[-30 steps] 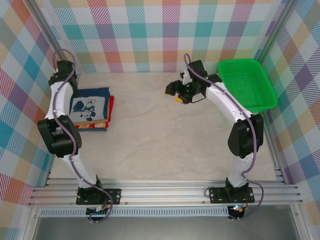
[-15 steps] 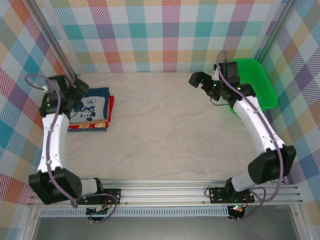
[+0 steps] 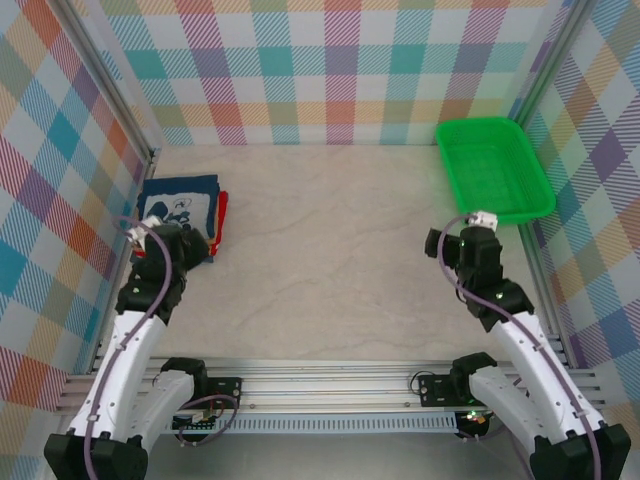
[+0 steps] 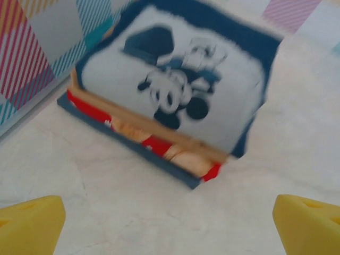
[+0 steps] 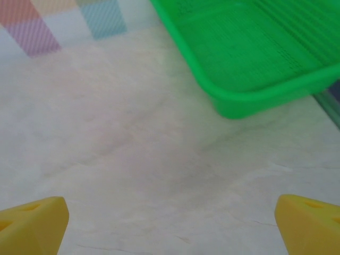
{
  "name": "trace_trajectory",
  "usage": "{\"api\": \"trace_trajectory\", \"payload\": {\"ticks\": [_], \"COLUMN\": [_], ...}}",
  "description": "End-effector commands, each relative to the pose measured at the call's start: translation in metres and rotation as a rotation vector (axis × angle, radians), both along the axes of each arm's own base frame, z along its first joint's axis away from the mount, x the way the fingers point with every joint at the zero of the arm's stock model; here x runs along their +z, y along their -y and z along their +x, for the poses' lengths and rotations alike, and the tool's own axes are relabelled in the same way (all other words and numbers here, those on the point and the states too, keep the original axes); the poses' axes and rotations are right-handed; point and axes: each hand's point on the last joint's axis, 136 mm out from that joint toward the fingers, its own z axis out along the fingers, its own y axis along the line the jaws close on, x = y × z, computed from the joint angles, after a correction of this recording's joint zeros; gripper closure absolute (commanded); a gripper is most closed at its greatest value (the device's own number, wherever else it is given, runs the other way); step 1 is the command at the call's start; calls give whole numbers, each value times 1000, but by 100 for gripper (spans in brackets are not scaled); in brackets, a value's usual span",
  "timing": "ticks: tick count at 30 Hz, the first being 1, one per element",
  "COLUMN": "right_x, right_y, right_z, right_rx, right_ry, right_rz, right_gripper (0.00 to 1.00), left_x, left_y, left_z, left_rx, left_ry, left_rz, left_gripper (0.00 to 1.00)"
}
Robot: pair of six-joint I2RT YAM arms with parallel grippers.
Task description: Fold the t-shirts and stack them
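The folding looks finished and the task seems to be at its closing step: the t-shirts (image 3: pixel 181 214) lie as one stack on the worktop (image 5: pixel 133 159), directly ahead of the left gripper (image 4: pixel 170 226) and just beyond its reach. The navy shirt (image 4: pixel 175 87) with the white printed graphic is on top. Under it are a tan layer (image 4: pixel 186 158), a red one (image 4: pixel 213 171) and a blue one (image 4: pixel 130 144) at the bottom. The left gripper's yellow fingertips (image 4: pixel 29 223) stand wide apart with nothing between them. The right gripper (image 5: pixel 170 226) is equally wide open and holds nothing. It points at bare worktop, with the green basket (image 5: pixel 265 93) ahead of it and off to its right. The part of the basket floor that can be seen is bare mesh. No loose shirt is seen near either gripper. By my reading, the next move calls for very little: at most a light nudge from the left gripper to square the lower layers, which poke out a little past the navy shirt on the near edge. Otherwise both arms need only rest clear of the stack.
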Motion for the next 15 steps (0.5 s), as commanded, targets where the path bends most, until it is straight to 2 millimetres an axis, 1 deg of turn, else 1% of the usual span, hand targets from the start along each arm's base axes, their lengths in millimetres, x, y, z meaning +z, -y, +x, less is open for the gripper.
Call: {"api": "trace_trajectory", "payload": {"ticks": [1, 3, 4, 6, 8, 10, 11, 13, 15], "right_x": [7, -16, -23, -44, -61, -78, -86, -86, -84], "right_y": [14, 8, 7, 7, 7, 7, 9, 7, 8], "right_z": [8, 7, 7, 5, 4, 4, 5, 13, 23], "right_rx": [8, 38, 41, 33, 44, 59, 59, 78, 75], "right_ry": [109, 97, 94, 68, 46, 25, 19, 32, 57], "right_rz": [-186, -151, -134, -111, -120, -145, -146, -138, -116], "right_gripper": [0, 0, 0, 0, 0, 1, 0, 0, 0], "left_x": [-12, -27, -33, -43, -53, -62, -69, -76, -77], "left_y": [-4, -4, -1, 2, 7, 7, 8, 13, 17], "left_z": [2, 6, 9, 17, 24, 32, 37, 50, 64], "left_rx": [-33, -47, -70, -100, -136, -121, -129, -164, -180], "left_ry": [80, 124, 134, 156, 175, 201, 186, 165, 182], "left_rz": [92, 117, 123, 138, 150, 131, 131, 138, 136], "left_gripper": [0, 0, 0, 0, 0, 0, 0, 0, 0]}}
